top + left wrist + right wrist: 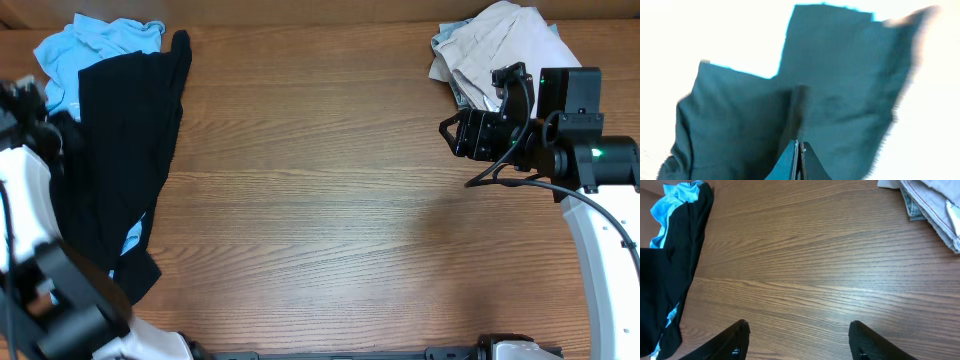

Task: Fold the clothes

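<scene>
A large black garment (125, 150) lies bunched along the table's left side, partly over a light blue T-shirt (90, 45). Both also show in the right wrist view, the black garment (665, 280) and the blue T-shirt (675, 200). My left gripper (799, 145) is shut on a fold of the dark fabric (740, 115), which fills about half of its view. In the overhead view the left arm (25, 190) is blurred at the left edge. My right gripper (452, 135) is open and empty above bare wood, its fingers wide apart (799, 330). A beige and cream pile (490, 45) lies back right.
The wooden table (330, 200) spans the view. The beige pile (935, 210) sits just behind and to the right of my right gripper. The right arm's base (600, 250) stands at the front edge, right of centre.
</scene>
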Controlling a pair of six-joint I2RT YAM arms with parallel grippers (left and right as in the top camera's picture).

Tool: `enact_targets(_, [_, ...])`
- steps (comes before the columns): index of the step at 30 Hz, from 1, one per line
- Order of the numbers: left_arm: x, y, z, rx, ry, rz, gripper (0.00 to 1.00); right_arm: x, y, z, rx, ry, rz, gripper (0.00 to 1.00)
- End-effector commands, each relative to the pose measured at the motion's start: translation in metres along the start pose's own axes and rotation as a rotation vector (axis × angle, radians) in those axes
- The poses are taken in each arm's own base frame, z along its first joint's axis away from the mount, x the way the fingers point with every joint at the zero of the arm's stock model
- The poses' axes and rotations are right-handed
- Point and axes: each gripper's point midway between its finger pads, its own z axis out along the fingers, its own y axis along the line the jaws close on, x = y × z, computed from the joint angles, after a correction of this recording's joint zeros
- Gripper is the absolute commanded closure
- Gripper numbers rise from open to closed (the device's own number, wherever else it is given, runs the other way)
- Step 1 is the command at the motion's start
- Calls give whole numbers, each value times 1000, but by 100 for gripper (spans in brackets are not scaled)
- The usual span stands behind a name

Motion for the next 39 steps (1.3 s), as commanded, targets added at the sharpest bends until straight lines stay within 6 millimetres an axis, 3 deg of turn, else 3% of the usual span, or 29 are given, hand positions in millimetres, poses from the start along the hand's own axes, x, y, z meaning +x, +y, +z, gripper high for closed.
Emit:
enact_targets(1, [-26,-73,-70,125,-116,98,96,-9,4,-12,7,-42,0,33])
enact_targets(6, [2,-144,-107,244,-70,179,96,-3,-9,-17,33,-21,56,37])
enact_targets(13, [72,-266,-130,506,87,366,96,2,-40,-38,94,-13,165,40])
enact_targets(17, [129,-348,-150,654,158,511,96,0,-67,-67,156,-47,266,40])
enact_targets(19, [156,-379,-158,711,187,568,96,-2,-80,-83,187,-77,312,40])
enact_targets(24, [228,-440,-166,812,271,695,96,-8,-105,-118,213,-158,405,41])
enact_targets(29, [285,-490,-175,930,304,772,96,-4,-118,-131,222,-180,449,40])
enact_targets(32, [286,-515,-187,1000,240,757,96,-3,-120,-132,224,-179,461,40])
enact_targets(34, [268,-525,-199,1030,193,723,96,-2,-119,-132,223,-175,460,40])
enact_targets(37, [223,-536,-221,1060,105,680,92,1,-117,-131,216,-160,460,39])
enact_targets(38, [209,-537,-228,1066,79,670,78,3,-114,-130,204,-151,449,39])
enact_targets(39, [193,-538,-235,1072,46,663,52,5,-113,-129,195,-141,451,39])
